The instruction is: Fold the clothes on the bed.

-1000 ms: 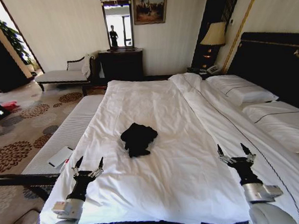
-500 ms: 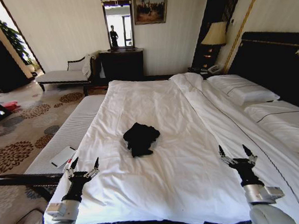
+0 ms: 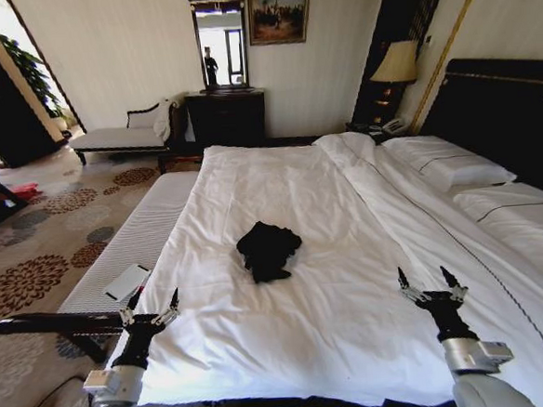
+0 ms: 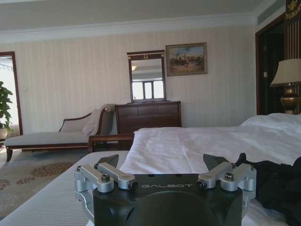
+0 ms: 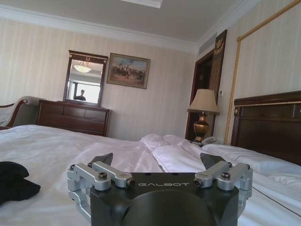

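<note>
The clothes (image 3: 269, 249), one crumpled black heap, lie in the middle of the bed (image 3: 326, 321) on its white duvet. Part of that dark heap shows in the left wrist view (image 4: 277, 183) and in the right wrist view (image 5: 15, 181). My left gripper (image 3: 149, 303) stands open over the bed's near left corner, well short of the heap and to its left. My right gripper (image 3: 431, 280) stands open over the duvet at the near right, also apart from the heap. Nothing is between either pair of fingers.
A narrow white padded bench (image 3: 135, 246) runs along the bed's left side with a white tablet-like object (image 3: 127, 281) on it. Pillows (image 3: 445, 159) and the dark headboard (image 3: 498, 113) are on the right. A chaise longue (image 3: 122, 135), a dresser (image 3: 226, 116) and a lamp (image 3: 394, 64) stand at the far wall.
The whole picture has shifted, so the camera has moved; the heap now sits further right in view. The left gripper is still at about the same height. Both grippers stay open.
</note>
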Robot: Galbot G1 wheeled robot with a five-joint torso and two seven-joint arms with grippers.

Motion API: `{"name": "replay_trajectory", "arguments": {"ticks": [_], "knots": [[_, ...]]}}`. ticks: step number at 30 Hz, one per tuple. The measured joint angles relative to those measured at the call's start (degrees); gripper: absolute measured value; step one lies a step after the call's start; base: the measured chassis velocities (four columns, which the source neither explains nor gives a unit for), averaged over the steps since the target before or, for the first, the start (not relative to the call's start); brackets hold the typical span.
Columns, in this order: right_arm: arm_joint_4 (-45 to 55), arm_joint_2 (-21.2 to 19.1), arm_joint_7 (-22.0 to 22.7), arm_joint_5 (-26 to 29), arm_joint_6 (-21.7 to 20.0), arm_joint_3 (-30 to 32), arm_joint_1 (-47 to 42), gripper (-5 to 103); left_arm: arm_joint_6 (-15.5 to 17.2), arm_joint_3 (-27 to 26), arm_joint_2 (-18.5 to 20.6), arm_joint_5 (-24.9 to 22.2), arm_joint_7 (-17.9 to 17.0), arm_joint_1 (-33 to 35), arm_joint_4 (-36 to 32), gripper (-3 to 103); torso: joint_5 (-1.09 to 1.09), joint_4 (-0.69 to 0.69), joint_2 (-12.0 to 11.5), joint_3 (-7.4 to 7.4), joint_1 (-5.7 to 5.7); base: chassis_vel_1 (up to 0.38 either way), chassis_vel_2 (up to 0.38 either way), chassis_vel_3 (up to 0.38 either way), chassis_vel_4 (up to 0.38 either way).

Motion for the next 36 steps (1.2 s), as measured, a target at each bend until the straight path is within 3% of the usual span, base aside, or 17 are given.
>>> {"name": "replay_trajectory", "arguments": {"ticks": [20,36], "knots": [[0.03,1.08,0.90,-1.67,1.19,0.02,-0.11,100,0.09,1.08,-0.26,0.21,-0.20,-0.64,0.45,100,0.00,0.00,0.00,0.00,0.00,0.024,0.035,-0.031,-0.028],[-0.62,1.56,0.86,-1.01,2.44,-0.29,-0.13,100,0.08,1.10,-0.46,0.18,-0.66,-0.68,0.53,100,0.02,0.01,0.00,0.00,0.02,-0.011,0.136,0.012,-0.138]]}}
